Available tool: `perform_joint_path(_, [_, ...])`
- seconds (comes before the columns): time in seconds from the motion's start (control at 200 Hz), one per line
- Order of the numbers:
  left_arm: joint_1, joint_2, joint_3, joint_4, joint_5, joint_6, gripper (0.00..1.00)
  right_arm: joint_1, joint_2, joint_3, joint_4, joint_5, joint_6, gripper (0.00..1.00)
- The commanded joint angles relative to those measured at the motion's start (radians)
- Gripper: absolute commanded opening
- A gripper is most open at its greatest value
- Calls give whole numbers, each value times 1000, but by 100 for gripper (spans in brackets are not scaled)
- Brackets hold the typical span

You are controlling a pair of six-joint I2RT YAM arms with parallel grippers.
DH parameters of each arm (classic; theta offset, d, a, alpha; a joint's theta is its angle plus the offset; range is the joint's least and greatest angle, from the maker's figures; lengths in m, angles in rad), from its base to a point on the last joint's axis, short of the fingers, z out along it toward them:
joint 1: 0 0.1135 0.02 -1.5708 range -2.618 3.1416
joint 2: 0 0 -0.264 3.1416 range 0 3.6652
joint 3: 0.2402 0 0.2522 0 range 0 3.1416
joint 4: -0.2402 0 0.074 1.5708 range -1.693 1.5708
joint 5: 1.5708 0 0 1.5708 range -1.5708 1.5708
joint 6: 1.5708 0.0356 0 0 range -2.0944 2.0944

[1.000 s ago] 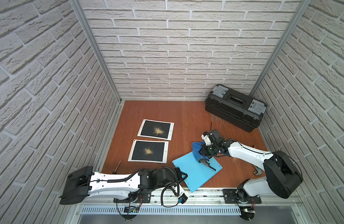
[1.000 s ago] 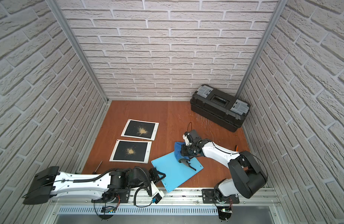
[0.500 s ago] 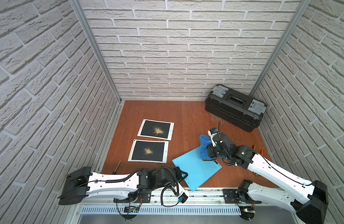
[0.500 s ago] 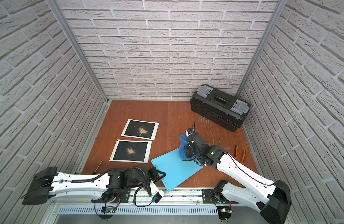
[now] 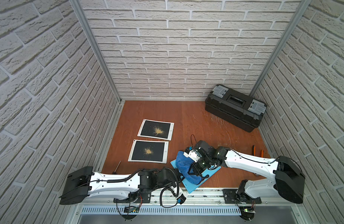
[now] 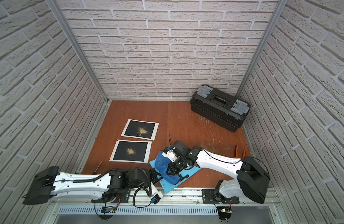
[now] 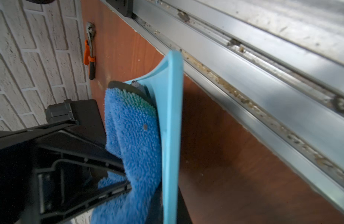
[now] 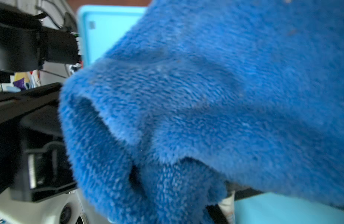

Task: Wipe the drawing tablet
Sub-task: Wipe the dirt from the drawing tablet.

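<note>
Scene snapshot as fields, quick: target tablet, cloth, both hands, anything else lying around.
target: light-blue plastic drawing tablet, front centre
left hand: shut on the tablet's edge
right hand: shut on fluffy blue cloth, cloth lying on tablet
other: two white-framed black tablets, yellowish powder on each
clutter: black plastic toolbox, orange-handled pliers

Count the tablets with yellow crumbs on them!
2. The far dusty tablet and the near dusty tablet lie left of the blue cloth. Crumbs under it would be hidden.
</note>
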Motion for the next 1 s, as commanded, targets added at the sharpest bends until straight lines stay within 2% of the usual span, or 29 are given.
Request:
perform_joint_path(0.0, [8,-26,17,8,-33,25,0,-156,73,-88,-104,334,83,2])
perform_joint_path(0.085, [5,-35,19,-2,-38,25,0,-233,51,-79,-165,546,127,2])
perform_joint_path(0.145, [3,-41,18,-6,-40,25,0,-239,24,-43,-224,690,162,2])
perform_joint_path(0.215, [0,-47,19,-10,-44,25,0,-230,-18,10,-288,792,192,2])
perform_joint_path(0.295, [-1,-52,19,-14,-46,26,0,-168,-85,76,-369,935,220,2])
perform_joint_path(0.405, [-3,-57,18,-17,-50,27,0,-25,-131,190,-572,1300,332,3])
perform_joint_path(0.475, [-6,-59,19,-17,-52,27,0,16,-105,260,-700,1430,398,3])
perform_joint_path(0.565, [-6,-60,21,-21,-51,30,0,45,-33,337,-783,1472,399,3])
perform_joint_path(0.655, [-7,-60,23,-26,-54,30,0,120,58,395,-806,1490,362,3])
perform_joint_path(0.745, [-8,-65,22,-28,-59,28,0,187,168,455,-845,1495,400,3])
perform_joint_path(0.835, [-10,-68,20,-29,-62,25,0,214,261,491,-804,1428,384,3])
perform_joint_path(0.995, [-13,-73,18,-34,-67,24,0,211,337,462,-594,1237,319,3])
